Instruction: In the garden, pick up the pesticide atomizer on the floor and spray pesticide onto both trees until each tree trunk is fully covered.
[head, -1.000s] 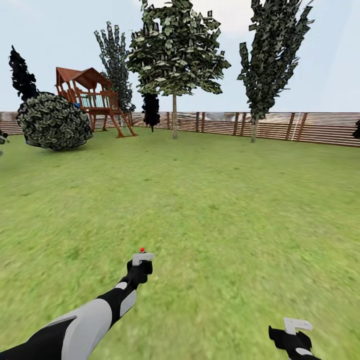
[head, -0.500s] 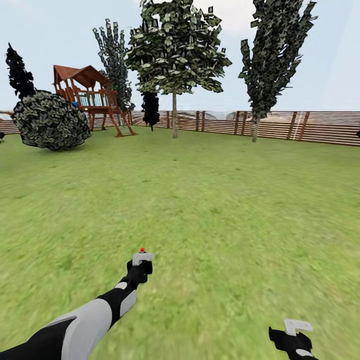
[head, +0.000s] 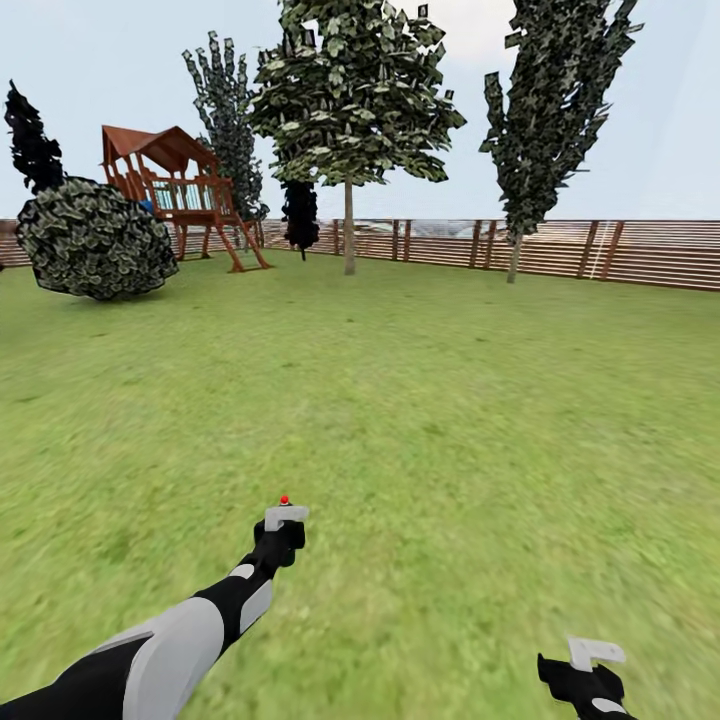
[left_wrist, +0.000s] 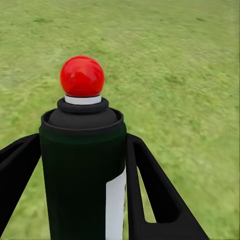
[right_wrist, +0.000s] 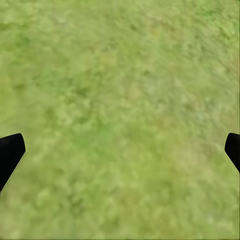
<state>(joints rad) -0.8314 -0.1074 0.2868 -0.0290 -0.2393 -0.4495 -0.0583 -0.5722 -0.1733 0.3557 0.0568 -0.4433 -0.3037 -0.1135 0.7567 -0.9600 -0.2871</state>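
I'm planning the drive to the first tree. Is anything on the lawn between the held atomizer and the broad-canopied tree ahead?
Nothing visible. The left gripper holds the pesticide atomizer; open lawn runs to the tree trunk. The shrub stands off to the left.

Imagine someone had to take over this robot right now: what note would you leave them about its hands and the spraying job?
Left gripper: shut on the pesticide atomizer, a black bottle with a red ball top, held upright over the lawn.
Right gripper: open, holding nothing, grass beneath it.
Trees: a broad-canopied tree and a second tree stand far ahead by the wooden fence.
Done: atomizer picked up.
Left: drive to each trunk and spray both until covered.
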